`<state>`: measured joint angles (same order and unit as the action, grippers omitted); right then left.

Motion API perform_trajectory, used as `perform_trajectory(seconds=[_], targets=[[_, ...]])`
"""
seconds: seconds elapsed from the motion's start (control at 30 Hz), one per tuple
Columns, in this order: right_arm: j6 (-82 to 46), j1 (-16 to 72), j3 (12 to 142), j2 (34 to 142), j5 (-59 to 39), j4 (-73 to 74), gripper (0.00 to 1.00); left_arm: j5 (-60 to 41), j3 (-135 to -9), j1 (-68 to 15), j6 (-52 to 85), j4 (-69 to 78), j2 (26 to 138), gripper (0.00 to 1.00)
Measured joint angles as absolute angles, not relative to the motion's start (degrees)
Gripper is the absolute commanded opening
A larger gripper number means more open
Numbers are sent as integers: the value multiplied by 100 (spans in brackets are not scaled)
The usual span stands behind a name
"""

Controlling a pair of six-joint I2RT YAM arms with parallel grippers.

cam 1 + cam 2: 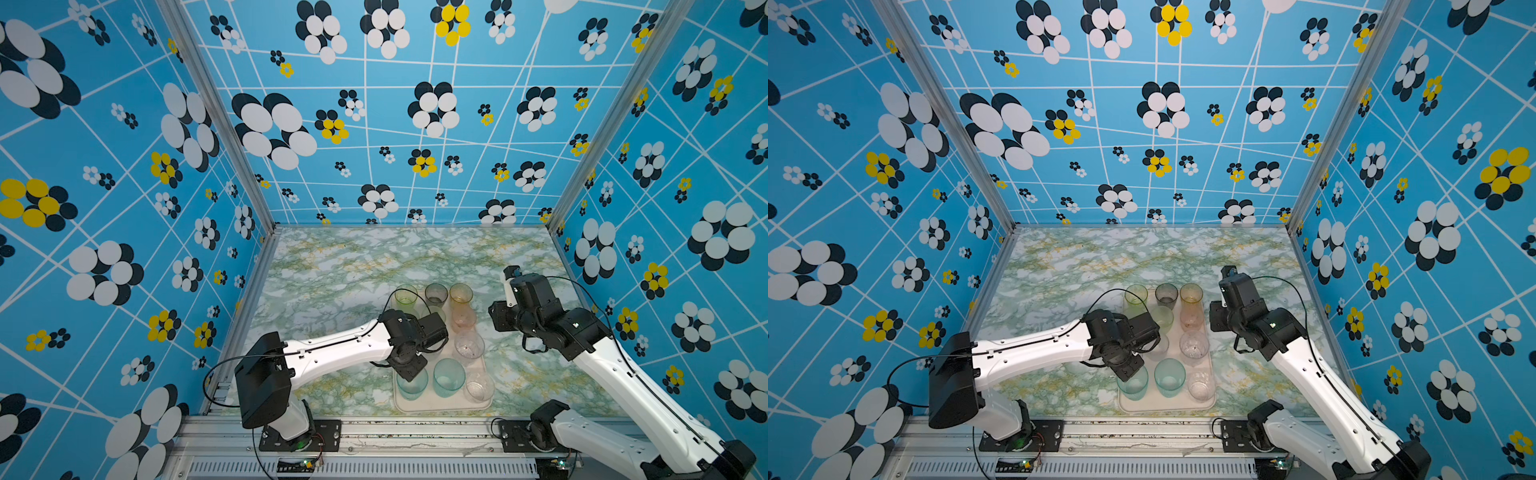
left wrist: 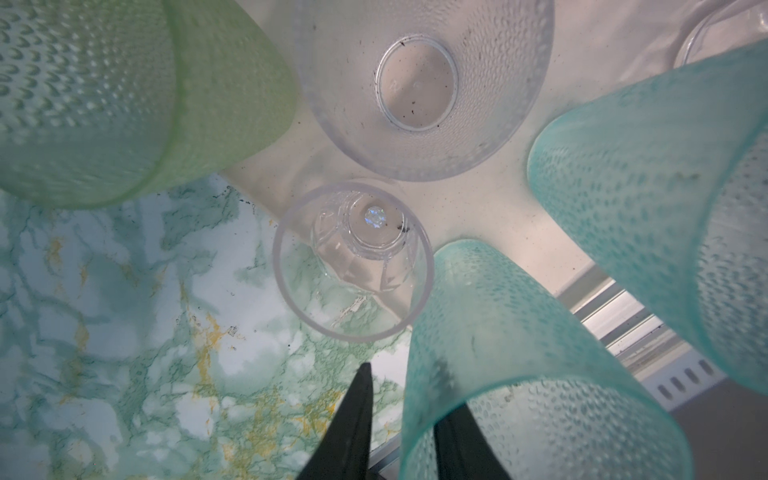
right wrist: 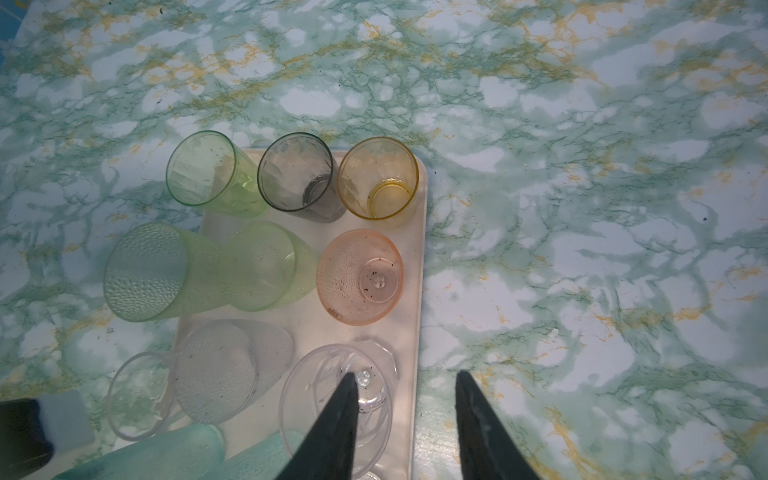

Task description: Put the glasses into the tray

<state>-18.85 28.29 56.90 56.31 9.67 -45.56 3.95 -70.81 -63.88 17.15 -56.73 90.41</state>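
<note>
The cream tray (image 1: 440, 409) (image 3: 417, 291) holds several glasses in rows: green (image 3: 203, 168), grey (image 3: 295, 172) and amber (image 3: 376, 176) at the far end, pink (image 3: 359, 276) in front of them, clear ones mid-tray, two teal at the near end. My left gripper (image 2: 401, 395) (image 1: 410, 376) is at the near-left teal glass (image 2: 519, 353) (image 1: 412, 384). It is open, one finger outside the glass wall with a gap, the other inside. My right gripper (image 3: 405, 374) hangs open and empty above the tray's right rim, beside a clear faceted glass (image 3: 336, 399).
A small clear glass (image 2: 353, 262) stands at the tray's left edge beside the left gripper. The second teal glass (image 1: 449, 377) and a dotted clear glass (image 2: 419, 83) crowd it. The metal front rail (image 1: 374, 432) runs just below the tray. Patterned walls enclose the marble table (image 1: 332, 282).
</note>
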Motion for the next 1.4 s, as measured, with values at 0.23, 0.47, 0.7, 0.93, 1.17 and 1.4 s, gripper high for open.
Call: perform_trajectory(seconds=[0.23,0.47,0.7,0.93,1.17,1.4], targets=[[-1885,2829,5690,5631,967,-4556,43,456,-7081,-6388,1717,-5664,8827,40],[-1885,2827,5690,5629,969,-4556,45,602,-7046,-6377,1719,-5645,8637,42],[-1876,2803,5690,5614,976,-4556,55,762,-6737,-6001,1710,-5339,7999,42],[-1868,2764,5690,5601,1024,-4556,66,888,-5953,-4831,1531,-4431,6689,49],[-1861,2620,5583,5603,1107,-4397,70,1402,-4827,-3378,1160,-3000,5131,69],[-1861,2333,5371,5634,1125,-4027,71,1852,-3601,-1890,735,-1184,4696,99]])
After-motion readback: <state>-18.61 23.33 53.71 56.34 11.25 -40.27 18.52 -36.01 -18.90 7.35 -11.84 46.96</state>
